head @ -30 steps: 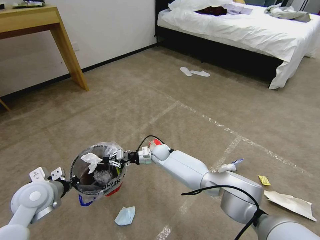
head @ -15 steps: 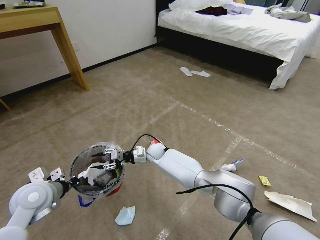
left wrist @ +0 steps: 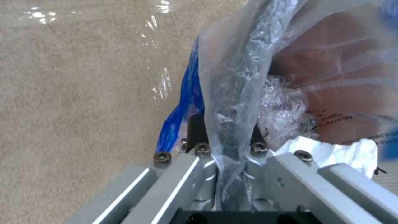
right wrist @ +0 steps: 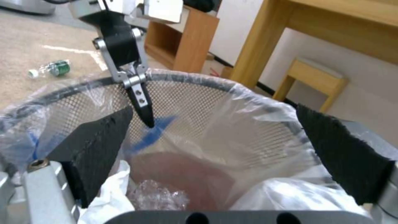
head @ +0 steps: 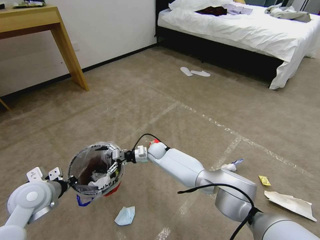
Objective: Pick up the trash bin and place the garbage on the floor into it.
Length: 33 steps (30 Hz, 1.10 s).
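Note:
The trash bin (head: 87, 159), dark wire mesh with a crinkled clear liner, hangs just above the floor (head: 166, 100). My left gripper (head: 69, 181) is shut on its near-left rim; the left wrist view shows its fingers (left wrist: 195, 161) clamped over rim (left wrist: 244, 93) and plastic. My right gripper (head: 111, 157) stands open over the bin's mouth, its black pads (right wrist: 99, 140) spread wide and holding nothing. A crumpled white tissue (head: 100, 182) lies inside the bin (right wrist: 232, 102). Garbage on the carpet: a light-blue face mask (head: 125, 215), a tissue wad (head: 229, 166), a yellow packet (head: 264, 180), torn paper (head: 290, 202), a plastic bottle (right wrist: 52, 68).
A wooden table (head: 50, 20) stands against the wall at far left, with a small stool (right wrist: 319, 81) under it. A white bed (head: 250, 30) fills the far right, with flat white slippers (head: 195, 71) on the carpet before it.
The white tissue has dropped from beside the right gripper's fingers at rim height to the bottom of the bin. The right gripper's fingers stand wider apart now.

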Available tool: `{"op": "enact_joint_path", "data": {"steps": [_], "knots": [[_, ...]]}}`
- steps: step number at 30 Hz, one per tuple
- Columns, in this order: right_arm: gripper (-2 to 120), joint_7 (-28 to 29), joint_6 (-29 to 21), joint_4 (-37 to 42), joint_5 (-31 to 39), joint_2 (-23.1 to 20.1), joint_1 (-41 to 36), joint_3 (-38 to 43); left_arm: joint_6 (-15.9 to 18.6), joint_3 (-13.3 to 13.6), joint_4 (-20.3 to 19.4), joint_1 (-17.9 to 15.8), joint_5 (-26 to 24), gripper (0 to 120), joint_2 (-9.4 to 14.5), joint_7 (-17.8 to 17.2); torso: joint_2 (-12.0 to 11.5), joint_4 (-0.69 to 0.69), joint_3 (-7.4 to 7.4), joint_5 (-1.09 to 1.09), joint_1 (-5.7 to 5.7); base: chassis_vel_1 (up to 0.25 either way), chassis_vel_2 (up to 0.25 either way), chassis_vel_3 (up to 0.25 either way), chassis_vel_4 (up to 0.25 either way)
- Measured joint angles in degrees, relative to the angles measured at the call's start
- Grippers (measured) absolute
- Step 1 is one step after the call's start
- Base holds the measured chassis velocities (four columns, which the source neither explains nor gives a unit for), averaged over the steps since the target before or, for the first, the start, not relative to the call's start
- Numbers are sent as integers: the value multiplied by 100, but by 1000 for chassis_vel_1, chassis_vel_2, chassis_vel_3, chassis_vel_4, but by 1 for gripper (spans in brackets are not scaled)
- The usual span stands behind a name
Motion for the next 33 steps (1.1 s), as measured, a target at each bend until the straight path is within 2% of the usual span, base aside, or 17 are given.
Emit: {"op": "enact_joint_path", "data": {"steps": [2,9,11,12,14,18,20,21,24,25,26,27,28,29,30,31,33], "knots": [[100,19,3,78,17,-52,5,2,0,-7,-5,0,-6,1,9,0,0,0,0,0,0,0,0,0,0],[100,427,-52,1082,329,-628,44,484,-4,-47,-23,0,-39,1,51,-6,0,0,0,0,0,0,0,0,0],[100,793,-61,1498,363,-863,17,852,-4,-73,-6,2,-39,1,80,-4,0,0,0,1,0,0,0,0,0],[100,793,-61,1498,363,-863,17,852,-4,-73,-6,2,-39,1,80,-4,0,0,0,1,0,0,0,0,0],[100,1306,-58,1948,358,-1143,-109,1380,-4,-94,6,6,-39,1,114,0,0,0,0,1,0,0,0,0,0],[100,1755,-74,2270,288,-1311,-281,1887,0,-102,5,14,-37,1,114,5,0,0,0,1,0,0,0,0,0],[100,2456,-159,2780,176,-1528,-752,2718,6,-104,5,33,-19,1,75,5,0,1,0,2,0,0,0,0,0],[100,2456,-159,2780,176,-1528,-752,2718,6,-104,5,33,-19,1,75,5,0,1,0,2,0,0,0,0,0],[100,3039,-286,3444,27,-1878,-1563,3748,9,-104,14,40,15,1,45,5,0,-1,0,3,0,0,0,0,0],[100,3039,-286,3444,27,-1878,-1563,3748,9,-104,14,40,15,1,45,5,0,-1,0,3,0,0,0,0,0],[100,3257,-379,3785,-47,-2070,-2003,4289,10,-108,16,41,17,1,47,12,0,-2,-1,2,0,0,0,0,0],[100,3257,-379,3785,-47,-2070,-2003,4289,10,-108,16,41,17,1,47,12,0,-2,-1,2,0,0,0,0,0],[100,3483,-436,4054,-138,-2209,-2470,4781,11,-114,16,41,16,1,56,14,0,-2,0,2,0,0,0,0,0],[100,3483,-436,4054,-138,-2209,-2470,4781,11,-114,16,41,16,1,56,14,0,-2,0,2,0,0,0,0,0],[100,3648,-507,4306,-222,-2284,-2999,5300,12,-119,13,40,15,1,67,14,0,-3,0,2,0,0,0,0,0],[100,3648,-507,4306,-222,-2284,-2999,5300,12,-119,13,40,15,1,67,14,0,-3,0,2,0,0,0,0,0],[100,4101,-513,4678,-417,-2241,-3731,5950,13,-125,-13,49,14,1,68,16,0,-1,-1,3,0,0,0,0,0]]}}
